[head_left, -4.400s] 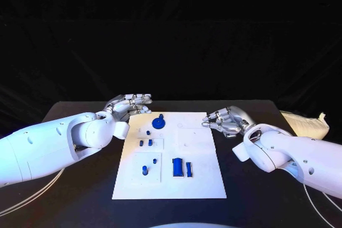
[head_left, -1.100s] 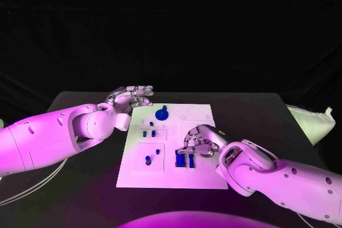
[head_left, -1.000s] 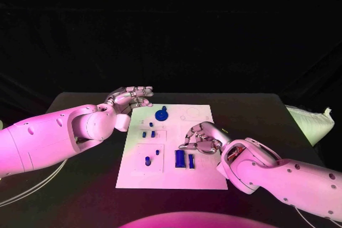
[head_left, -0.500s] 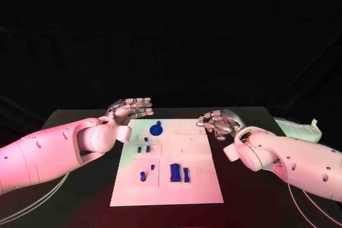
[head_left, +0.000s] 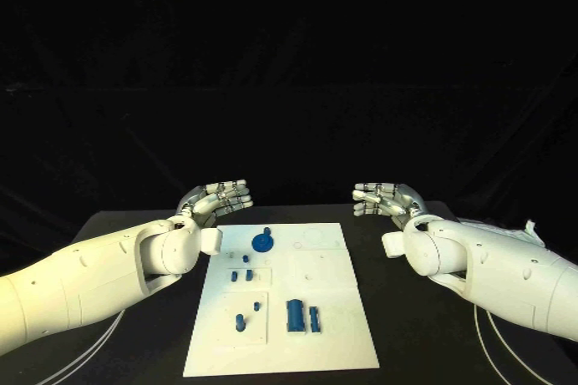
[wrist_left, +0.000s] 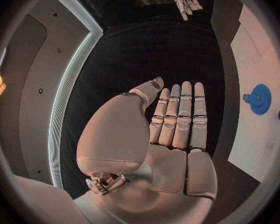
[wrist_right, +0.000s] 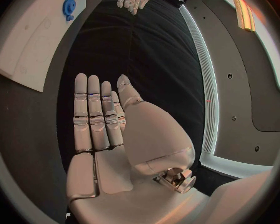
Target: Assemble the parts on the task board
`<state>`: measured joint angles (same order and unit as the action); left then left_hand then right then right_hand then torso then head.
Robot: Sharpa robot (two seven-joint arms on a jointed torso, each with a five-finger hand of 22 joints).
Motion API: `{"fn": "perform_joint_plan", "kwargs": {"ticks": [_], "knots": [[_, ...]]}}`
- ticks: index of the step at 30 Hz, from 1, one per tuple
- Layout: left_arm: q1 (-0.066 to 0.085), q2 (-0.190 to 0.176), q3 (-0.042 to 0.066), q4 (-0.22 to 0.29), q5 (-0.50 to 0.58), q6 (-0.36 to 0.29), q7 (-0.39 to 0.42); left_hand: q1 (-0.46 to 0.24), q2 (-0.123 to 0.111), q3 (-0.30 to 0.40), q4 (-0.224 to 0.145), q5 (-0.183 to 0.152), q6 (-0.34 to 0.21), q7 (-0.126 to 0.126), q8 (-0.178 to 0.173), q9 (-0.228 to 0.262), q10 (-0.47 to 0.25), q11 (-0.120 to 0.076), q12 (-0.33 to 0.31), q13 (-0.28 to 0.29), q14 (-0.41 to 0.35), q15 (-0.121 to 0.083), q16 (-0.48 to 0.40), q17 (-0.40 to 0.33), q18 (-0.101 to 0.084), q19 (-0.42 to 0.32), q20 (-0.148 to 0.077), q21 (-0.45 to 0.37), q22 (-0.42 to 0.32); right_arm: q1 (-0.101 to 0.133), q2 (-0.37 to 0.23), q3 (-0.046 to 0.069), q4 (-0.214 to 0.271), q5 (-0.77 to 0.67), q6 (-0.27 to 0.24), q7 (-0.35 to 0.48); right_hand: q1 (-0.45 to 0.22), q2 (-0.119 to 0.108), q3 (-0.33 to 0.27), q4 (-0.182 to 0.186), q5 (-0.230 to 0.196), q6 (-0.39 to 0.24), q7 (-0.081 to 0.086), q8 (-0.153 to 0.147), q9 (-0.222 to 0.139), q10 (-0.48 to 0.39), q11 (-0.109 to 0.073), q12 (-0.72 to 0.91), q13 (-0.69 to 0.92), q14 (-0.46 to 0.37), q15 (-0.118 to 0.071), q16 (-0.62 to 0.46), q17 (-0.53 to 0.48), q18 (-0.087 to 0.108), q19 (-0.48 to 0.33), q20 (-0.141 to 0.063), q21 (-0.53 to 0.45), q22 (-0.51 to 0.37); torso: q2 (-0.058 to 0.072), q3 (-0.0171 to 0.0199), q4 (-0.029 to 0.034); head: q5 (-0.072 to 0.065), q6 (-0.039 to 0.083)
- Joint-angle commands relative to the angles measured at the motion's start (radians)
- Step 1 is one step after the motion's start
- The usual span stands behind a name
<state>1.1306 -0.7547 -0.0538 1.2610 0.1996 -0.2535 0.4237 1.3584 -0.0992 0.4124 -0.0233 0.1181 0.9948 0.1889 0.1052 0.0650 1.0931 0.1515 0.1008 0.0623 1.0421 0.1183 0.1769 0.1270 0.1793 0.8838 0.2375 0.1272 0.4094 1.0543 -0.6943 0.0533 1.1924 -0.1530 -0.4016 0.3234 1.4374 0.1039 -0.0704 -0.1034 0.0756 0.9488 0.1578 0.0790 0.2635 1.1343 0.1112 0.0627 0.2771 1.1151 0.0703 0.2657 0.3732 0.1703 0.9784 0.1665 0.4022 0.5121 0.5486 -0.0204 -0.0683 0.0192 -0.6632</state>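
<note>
The right hand [wrist_right: 105, 134] lies flat, fingers straight, holding nothing, above the table [wrist_right: 109, 50].

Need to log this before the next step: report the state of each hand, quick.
Left hand: open, fingers straight, holding nothing, beside the white task board.
Right hand: open, fingers straight, holding nothing.

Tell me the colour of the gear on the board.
Blue; the gear shows best in the left wrist view.

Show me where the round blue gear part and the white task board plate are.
Round blue gear part [head_left: 264, 241], head view, on its disc face.
White task board plate [head_left: 325, 326], head view, on a bare near area.
</note>
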Motion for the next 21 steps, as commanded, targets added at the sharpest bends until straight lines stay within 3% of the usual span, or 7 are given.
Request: {"fn": "perform_joint_plan", "kwargs": {"ticks": [1,5,6,9,12,20,21], "knots": [[-0.001,0.005,0.002,-0.011,0.019,-0.005,0.038,-0.008,0.001,0.008,-0.001,0.006,0.003,0.003,-0.006,0.001,-0.005,0.001,-0.007,-0.001,0.001,0.009,-0.014,-0.008,0.002,-0.013,0.002,-0.013,-0.015,0.003,0.005,0.001,-0.002,0.053,0.088,0.077,-0.017,0.009,-0.005,-0.022,0.004,0.014,0.001,-0.017,-0.033,0.011,0.011,0.000,-0.086,0.024,0.009,-0.078,-0.068,0.017,0.013,0.009,-0.058,-0.049,0.000,0.0044,0.0035,0.003,-0.002],[-0.001,0.007,0.002,-0.020,0.019,-0.009,0.044,-0.008,0.002,0.010,-0.001,0.007,0.008,0.003,-0.006,0.001,-0.002,0.001,-0.011,-0.001,0.002,0.011,-0.026,-0.014,0.003,-0.020,0.005,-0.023,-0.028,0.006,0.006,0.002,0.004,0.019,0.111,0.085,-0.033,0.016,-0.014,-0.055,0.004,0.014,0.021,-0.018,-0.075,0.005,0.021,0.000,-0.172,0.062,0.010,-0.145,-0.142,0.012,0.050,0.018,-0.122,-0.111,0.003,0.0082,0.0068,0.003,0.003],[-0.001,0.004,0.001,-0.018,0.007,-0.005,0.012,-0.407,0.099,-0.121,0.023,-0.035,-0.298,-0.056,-0.031,-0.065,-0.328,-0.045,-0.101,-0.062,-0.310,-0.033,-0.068,-0.047,-0.054,-0.274,-0.068,-0.051,-0.141,0.005,0.004,0.001,0.001,0.021,0.043,0.036,-0.448,-0.020,0.070,-0.003,-0.076,-0.273,-0.038,-0.079,-0.126,-0.334,-0.025,-0.063,-0.193,-0.296,-0.070,-0.173,-0.202,-0.051,-0.264,-0.038,-0.199,-0.223,0.001,0.0042,0.0029,0.004,0.001],[-0.003,0.003,0.002,-0.010,0.002,-0.017,0.014,-0.492,0.099,-0.141,0.023,-0.038,-0.352,-0.065,-0.105,-0.065,-0.394,-0.054,-0.101,-0.062,-0.373,-0.036,-0.080,-0.055,-0.054,-0.330,-0.082,-0.127,-0.165,0.004,0.002,-0.001,0.012,0.025,0.031,0.040,-0.538,-0.028,0.070,0.001,-0.076,-0.332,-0.042,-0.079,-0.144,-0.404,-0.025,-0.063,-0.277,-0.359,-0.070,-0.191,-0.228,-0.051,-0.316,-0.047,-0.226,-0.258,0.000,0.0057,0.0089,0.002,0.007],[-0.007,0.001,0.005,0.008,-0.010,-0.046,0.019,-0.581,0.099,-0.169,0.023,-0.046,-0.418,-0.078,-0.105,-0.065,-0.465,-0.064,-0.101,-0.062,-0.441,-0.044,-0.090,-0.127,-0.065,-0.386,-0.097,-0.127,-0.190,0.004,-0.005,-0.004,0.039,0.035,0.002,0.052,-0.630,-0.104,0.070,0.012,-0.076,-0.395,-0.054,-0.079,-0.156,-0.479,-0.033,-0.063,-0.277,-0.436,-0.070,-0.266,-0.243,-0.060,-0.384,-0.059,-0.244,-0.284,-0.001,0.0093,0.0235,-0.003,0.020],[-0.035,-0.009,0.023,0.122,-0.082,-0.225,0.048,-0.798,0.099,-0.237,0.023,-0.118,-0.579,-0.109,-0.105,-0.065,-0.641,-0.152,-0.101,-0.062,-0.609,-0.118,-0.177,-0.127,-0.087,-0.526,-0.137,-0.127,-0.251,0.000,-0.044,-0.028,0.202,0.092,-0.176,0.121,-0.855,-0.104,0.070,0.103,-0.076,-0.550,-0.083,-0.079,-0.186,-0.662,-0.111,-0.063,-0.277,-0.626,-0.070,-0.266,-0.279,-0.079,-0.550,-0.089,-0.288,-0.348,-0.004,0.0202,0.0673,-0.019,0.062],[-0.042,-0.011,0.028,0.152,-0.100,-0.270,0.056,-0.834,0.099,-0.249,0.023,-0.118,-0.606,-0.114,-0.105,-0.065,-0.670,-0.152,-0.101,-0.062,-0.637,-0.118,-0.177,-0.127,-0.098,-0.548,-0.144,-0.127,-0.261,-0.001,-0.052,-0.033,0.237,0.104,-0.215,0.137,-0.893,-0.104,0.070,0.103,-0.076,-0.576,-0.158,-0.079,-0.191,-0.693,-0.111,-0.063,-0.277,-0.658,-0.070,-0.266,-0.285,-0.090,-0.578,-0.094,-0.295,-0.358,-0.004,0.0204,0.0683,-0.019,0.063]]}}
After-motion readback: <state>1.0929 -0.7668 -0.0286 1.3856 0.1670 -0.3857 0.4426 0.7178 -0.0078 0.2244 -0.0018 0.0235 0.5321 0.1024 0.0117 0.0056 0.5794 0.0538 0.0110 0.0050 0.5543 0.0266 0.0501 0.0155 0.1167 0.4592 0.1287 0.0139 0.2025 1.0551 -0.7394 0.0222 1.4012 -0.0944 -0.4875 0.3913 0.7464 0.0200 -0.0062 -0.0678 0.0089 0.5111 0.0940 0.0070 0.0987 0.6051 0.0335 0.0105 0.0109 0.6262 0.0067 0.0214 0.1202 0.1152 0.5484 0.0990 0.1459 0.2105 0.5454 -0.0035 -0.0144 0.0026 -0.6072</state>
